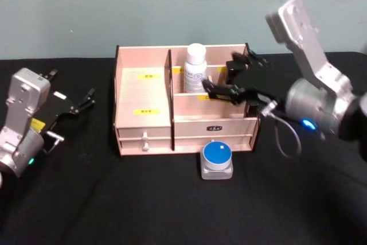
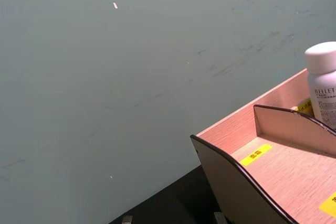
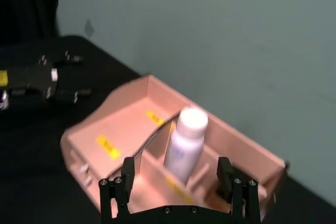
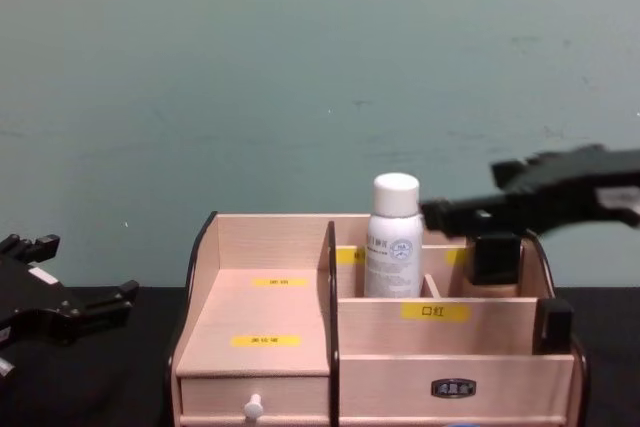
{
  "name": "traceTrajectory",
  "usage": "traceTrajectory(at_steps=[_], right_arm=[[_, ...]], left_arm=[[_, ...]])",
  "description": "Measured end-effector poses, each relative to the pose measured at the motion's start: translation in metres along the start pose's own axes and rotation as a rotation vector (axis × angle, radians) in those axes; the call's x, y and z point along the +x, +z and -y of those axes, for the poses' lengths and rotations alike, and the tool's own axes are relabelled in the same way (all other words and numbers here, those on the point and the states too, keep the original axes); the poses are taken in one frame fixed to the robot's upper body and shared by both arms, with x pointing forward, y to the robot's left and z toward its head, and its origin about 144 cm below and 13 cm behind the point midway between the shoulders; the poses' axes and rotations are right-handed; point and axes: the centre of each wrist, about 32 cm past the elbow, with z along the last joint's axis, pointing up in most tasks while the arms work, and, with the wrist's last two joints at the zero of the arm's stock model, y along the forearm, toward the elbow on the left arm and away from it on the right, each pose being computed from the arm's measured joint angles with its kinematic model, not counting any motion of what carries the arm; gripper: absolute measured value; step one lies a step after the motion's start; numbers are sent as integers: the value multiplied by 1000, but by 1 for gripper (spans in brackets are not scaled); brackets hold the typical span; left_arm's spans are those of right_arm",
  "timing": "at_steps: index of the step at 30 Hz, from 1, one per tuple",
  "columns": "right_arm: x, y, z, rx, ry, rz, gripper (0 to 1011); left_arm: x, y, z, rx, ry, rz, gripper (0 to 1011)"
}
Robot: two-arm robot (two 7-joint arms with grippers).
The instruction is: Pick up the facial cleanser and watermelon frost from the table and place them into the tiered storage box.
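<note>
Done: a white bottle (image 1: 195, 68), apparently the facial cleanser, stood upright in a rear compartment of the tiered storage box (image 1: 189, 133), toward 12 o'clock of the box.
Bottle contact: nothing gripped it; in the right wrist view the bottle (image 3: 186, 142) sat beyond the two fingers, free of both.
Right gripper: the right gripper (image 1: 218, 78) hung over the box's right half, at about 3 o'clock of the bottle, fingers spread wide and carrying nothing.
Left gripper: the left gripper (image 1: 73, 83) was parked over the black table (image 1: 114, 199) at 9 o'clock of the box, well apart from it, fingers apart and empty.
Left to do: a small blue-lidded jar (image 1: 217, 156), probably the watermelon frost, sat on the table just in front of the box at about 6 o'clock, not yet picked up.
Progress: judged roughly half complete, with one item stowed and one waiting.
Next step, as a guess: the right arm, being nearer, would need to come down at 6 o'clock for the jar.
</note>
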Motion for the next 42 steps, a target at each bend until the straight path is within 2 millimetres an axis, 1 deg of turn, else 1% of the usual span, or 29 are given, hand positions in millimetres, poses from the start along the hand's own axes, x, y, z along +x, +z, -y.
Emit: traceTrajectory(at_steps=[3, 6, 9, 10, 14, 17, 22, 24, 27, 42], right_arm=[[-6, -3, 15, -22, -4, -2, 1002], [-17, -10, 38, -54, -6, -14, 1002], [-24, -17, 49, -77, 1, -23, 1002], [-28, -21, 56, -90, 6, -28, 1002], [-35, -29, 65, -113, 13, -40, 1003], [-43, -42, 72, -147, 13, -57, 1002], [-48, -56, 70, -190, 0, -72, 1002], [-51, -63, 66, -211, -4, -77, 1002], [-53, -69, 60, -226, -1, -83, 1003], [-56, -76, 41, -227, 28, -100, 1002]], left_arm=[[0, 0, 0, 0, 0, 0, 1001], [0, 0, 0, 0, 0, 0, 1001], [0, 0, 0, 0, 0, 0, 1001], [0, 0, 0, 0, 0, 0, 1001], [0, 0, 0, 0, 0, 0, 1001], [0, 0, 0, 0, 0, 0, 1001], [0, 0, 0, 0, 0, 0, 1001], [0, 0, 0, 0, 0, 0, 1001], [0, 0, 0, 0, 0, 0, 1001], [0, 0, 0, 0, 0, 0, 1001]])
